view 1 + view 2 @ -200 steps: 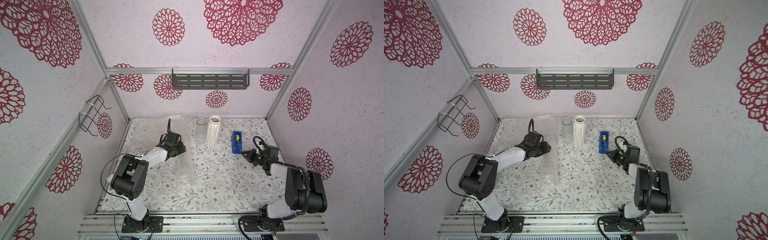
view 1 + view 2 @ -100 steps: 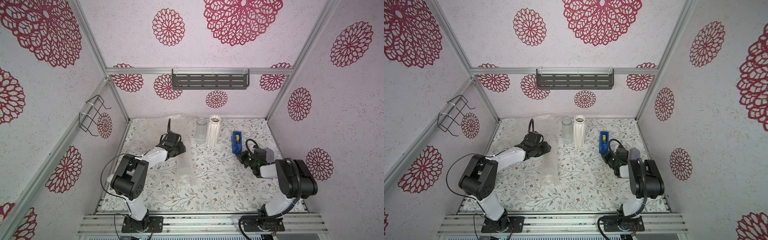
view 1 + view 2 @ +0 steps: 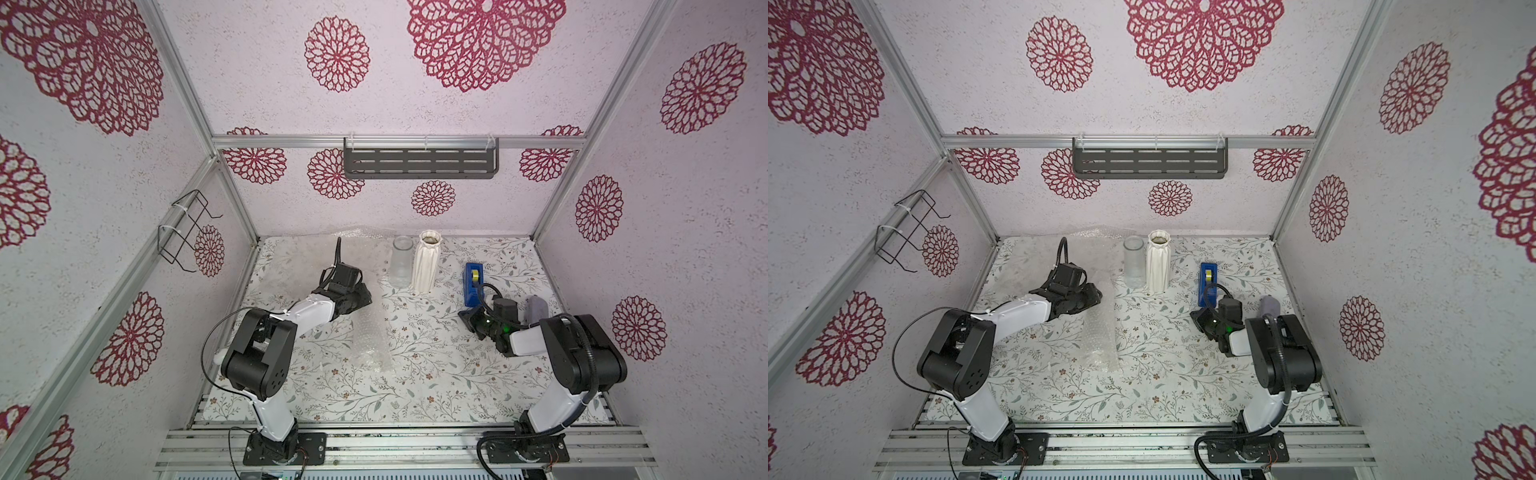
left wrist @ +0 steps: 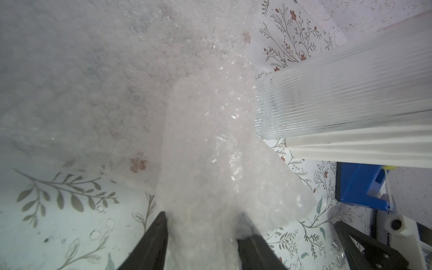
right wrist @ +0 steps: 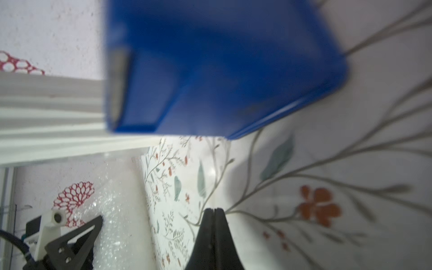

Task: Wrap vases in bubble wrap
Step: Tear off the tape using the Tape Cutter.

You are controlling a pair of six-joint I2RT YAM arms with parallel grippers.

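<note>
Right claw (image 5: 214, 209) nearer dispenser (image 5: 222, 70), wrist-view pinched

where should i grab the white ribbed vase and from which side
Probably the narrowed neck of the white ribbed vase, under the rim: slimmest part, and it stands upright. Come from the side facing the blue tape dispenser, where there is a gap; the clear glass vase stands close on the other side.

Looks like a robot lab cell dressed as a home: boxed in aluminium frame (image 3: 282, 141), papered with red rosettes (image 3: 336, 54), grey shelf (image 3: 419, 164) at twelve o'clock, mounting rail (image 3: 395, 449) at six.
</note>
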